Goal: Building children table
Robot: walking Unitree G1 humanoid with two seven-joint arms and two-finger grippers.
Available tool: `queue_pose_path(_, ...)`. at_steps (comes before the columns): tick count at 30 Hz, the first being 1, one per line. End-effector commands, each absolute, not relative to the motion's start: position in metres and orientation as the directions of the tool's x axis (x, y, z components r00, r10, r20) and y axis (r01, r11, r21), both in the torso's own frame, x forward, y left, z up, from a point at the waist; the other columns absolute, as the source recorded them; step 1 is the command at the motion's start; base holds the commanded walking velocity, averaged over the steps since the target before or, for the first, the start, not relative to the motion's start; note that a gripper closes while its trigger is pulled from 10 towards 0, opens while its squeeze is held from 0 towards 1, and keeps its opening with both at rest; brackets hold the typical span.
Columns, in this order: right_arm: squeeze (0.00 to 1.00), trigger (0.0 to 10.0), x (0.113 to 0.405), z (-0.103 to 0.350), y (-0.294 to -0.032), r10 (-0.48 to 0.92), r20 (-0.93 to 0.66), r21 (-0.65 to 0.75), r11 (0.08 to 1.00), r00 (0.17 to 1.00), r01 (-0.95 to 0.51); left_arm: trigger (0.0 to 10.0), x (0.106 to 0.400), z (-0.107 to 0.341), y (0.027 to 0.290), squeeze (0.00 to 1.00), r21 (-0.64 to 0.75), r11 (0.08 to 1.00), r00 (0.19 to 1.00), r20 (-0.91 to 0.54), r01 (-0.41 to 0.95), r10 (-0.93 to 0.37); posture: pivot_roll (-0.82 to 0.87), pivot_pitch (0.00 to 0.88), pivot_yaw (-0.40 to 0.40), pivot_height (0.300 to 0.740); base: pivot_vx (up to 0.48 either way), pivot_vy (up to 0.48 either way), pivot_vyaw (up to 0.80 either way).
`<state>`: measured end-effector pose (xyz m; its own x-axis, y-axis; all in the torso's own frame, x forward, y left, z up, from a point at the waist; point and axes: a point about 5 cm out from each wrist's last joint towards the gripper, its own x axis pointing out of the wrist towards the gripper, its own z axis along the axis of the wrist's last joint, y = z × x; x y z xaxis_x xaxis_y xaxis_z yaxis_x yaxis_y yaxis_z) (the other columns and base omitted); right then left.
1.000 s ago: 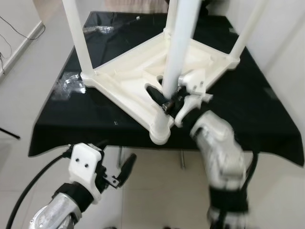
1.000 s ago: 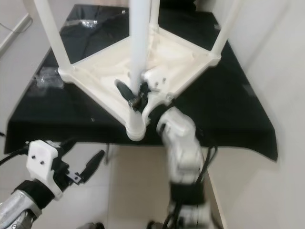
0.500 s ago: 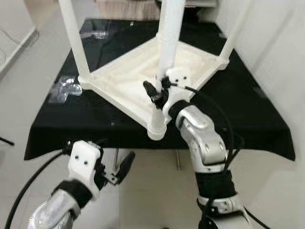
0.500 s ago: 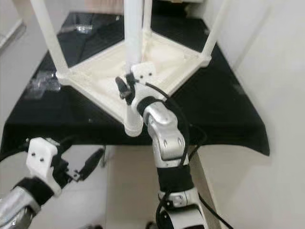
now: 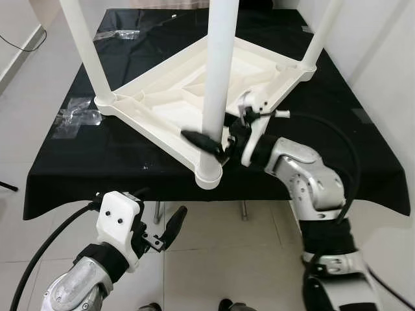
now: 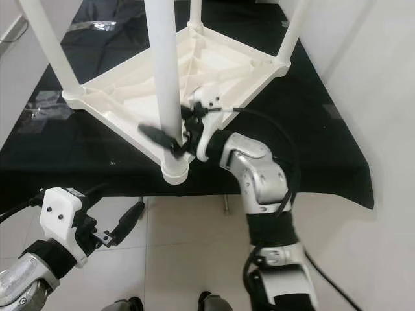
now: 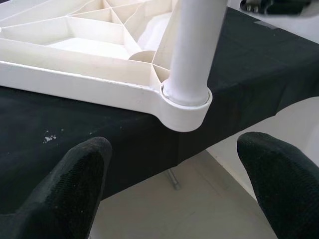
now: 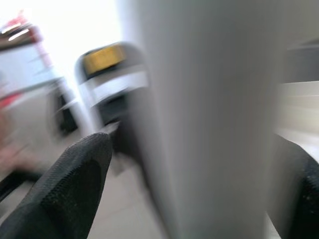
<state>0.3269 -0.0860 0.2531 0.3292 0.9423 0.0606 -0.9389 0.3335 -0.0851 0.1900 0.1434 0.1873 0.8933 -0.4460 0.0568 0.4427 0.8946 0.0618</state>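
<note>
The children table (image 5: 194, 97) lies upside down on the black surface (image 5: 363, 149), and its near leg (image 5: 217, 71) stands in the corner socket that reaches just past the surface edge. My right tool (image 5: 217, 142) is spread around this leg, well above the socket, one finger on each side — not yet pinching. If I push sideways, the leg may tilt or the table may slide off. My left tool (image 5: 159, 236) hangs spread in front of the edge.
</note>
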Motion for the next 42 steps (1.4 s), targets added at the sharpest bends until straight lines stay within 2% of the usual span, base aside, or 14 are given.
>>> queue_pose_path(1, 0.0, 10.0, 0.326, 0.251, -0.079, 0.97, 0.051, -0.095, 0.24, 0.236, -0.966, 10.0, 0.186, 0.186, 0.14, 0.0, 0.044, 0.889, 0.888, 0.047, 0.456, -0.458, 0.1, 0.243, -0.067, 0.74, 0.0, 0.0, 0.0)
queue_pose_path(8, 0.0, 10.0, 0.346, 0.268, -0.076, 0.987, 0.063, -0.12, 0.153, 0.147, -0.981, 10.0, 0.181, 0.187, 0.142, 0.0, 0.05, 0.892, 0.891, 0.039, 0.45, -0.452, 0.12, 0.259, -0.074, 0.74, 0.0, 0.0, 0.0)
queue_pose_path(9, 0.0, 7.1, 0.349, 0.274, -0.077, 0.989, 0.081, -0.119, 0.134, 0.125, -0.984, 10.0, 0.18, 0.187, 0.142, 0.0, 0.05, 0.893, 0.892, 0.036, 0.448, -0.45, 0.13, 0.265, -0.075, 0.74, 0.0, 0.0, 0.0)
queue_pose_path(10, 0.0, 0.0, 0.35, 0.278, -0.078, 0.99, 0.094, -0.119, 0.112, 0.101, -0.987, 10.0, 0.179, 0.187, 0.143, 0.0, 0.05, 0.893, 0.893, 0.033, 0.446, -0.448, 0.13, 0.265, -0.076, 0.74, 0.0, 0.0, 0.0)
queue_pose_path(19, 0.0, 0.0, 0.353, 0.282, -0.088, 0.995, 0.092, -0.141, 0.037, 0.024, -0.989, 10.0, 0.178, 0.186, 0.142, 0.0, 0.048, 0.892, 0.892, 0.025, 0.449, -0.451, 0.13, 0.267, -0.072, 0.74, 0.0, 0.0, 0.0)
queue_pose_path(26, 0.0, 0.0, 0.355, 0.278, -0.101, 0.99, 0.096, -0.172, 0.119, 0.103, -0.978, 10.0, 0.179, 0.185, 0.142, 0.0, 0.048, 0.892, 0.892, 0.026, 0.449, -0.45, 0.12, 0.25, -0.071, 0.74, 0.0, 0.0, 0.0)
queue_pose_path(29, 0.0, 0.0, 0.35, 0.267, -0.123, 0.93, 0.123, -0.159, 0.364, 0.347, -0.918, 10.0, 0.179, 0.185, 0.143, 0.0, 0.047, 0.893, 0.893, 0.028, 0.447, -0.448, 0.1, 0.239, -0.071, 0.74, 0.0, 0.0, 0.0)
queue_pose_path(30, 0.0, 0.0, 0.354, 0.254, -0.126, 0.804, 0.092, -0.108, 0.595, 0.588, -0.796, 10.0, 0.179, 0.184, 0.143, 0.0, 0.046, 0.892, 0.892, 0.028, 0.449, -0.451, 0.1, 0.236, -0.074, 0.74, 0.0, 0.0, 0.0)
queue_pose_path(31, 0.0, 0.0, 0.356, 0.244, -0.131, 0.676, 0.06, -0.086, 0.737, 0.735, -0.671, 10.0, 0.18, 0.184, 0.142, 0.0, 0.045, 0.891, 0.891, 0.028, 0.451, -0.452, 0.1, 0.236, -0.074, 0.74, 0.0, 0.0, 0.0)
queue_pose_path(32, 0.0, 0.0, 0.357, 0.238, -0.134, 0.586, 0.038, -0.083, 0.809, 0.809, -0.582, 10.0, 0.18, 0.184, 0.142, 0.0, 0.045, 0.891, 0.891, 0.028, 0.452, -0.454, 0.1, 0.236, -0.074, 0.74, 0.0, 0.0, 0.0)
queue_pose_path(33, 0.0, 0.0, 0.357, 0.238, -0.134, 0.586, 0.038, -0.083, 0.809, 0.809, -0.582, 10.0, 0.18, 0.184, 0.142, 0.0, 0.045, 0.891, 0.891, 0.028, 0.452, -0.454, 0.1, 0.236, -0.074, 0.74, 0.0, 0.0, 0.0)
queue_pose_path(34, 0.0, 0.0, 0.318, 0.202, -0.128, 0.343, -0.072, -0.065, 0.935, 0.936, -0.348, 10.0, 0.182, 0.185, 0.142, 0.0, 0.048, 0.887, 0.887, 0.03, 0.46, -0.461, 0.1, 0.232, -0.054, 0.74, 0.0, 0.0, 0.0)
queue_pose_path(37, 0.0, 0.0, 0.293, 0.189, -0.121, 0.264, -0.103, -0.091, 0.957, 0.959, -0.274, 10.0, 0.184, 0.186, 0.143, 0.0, 0.05, 0.885, 0.885, 0.032, 0.463, -0.464, 0.08, 0.231, -0.042, 0.74, 0.0, 0.0, 0.0)
queue_pose_path(42, 0.0, 0.0, 0.293, 0.188, -0.105, 0.309, -0.08, -0.143, 0.938, 0.948, -0.317, 10.0, 0.188, 0.185, 0.139, 0.0, 0.046, 0.876, 0.875, 0.04, 0.481, -0.482, 0.08, 0.205, -0.039, 0.74, 0.0, 0.0, 0.0)
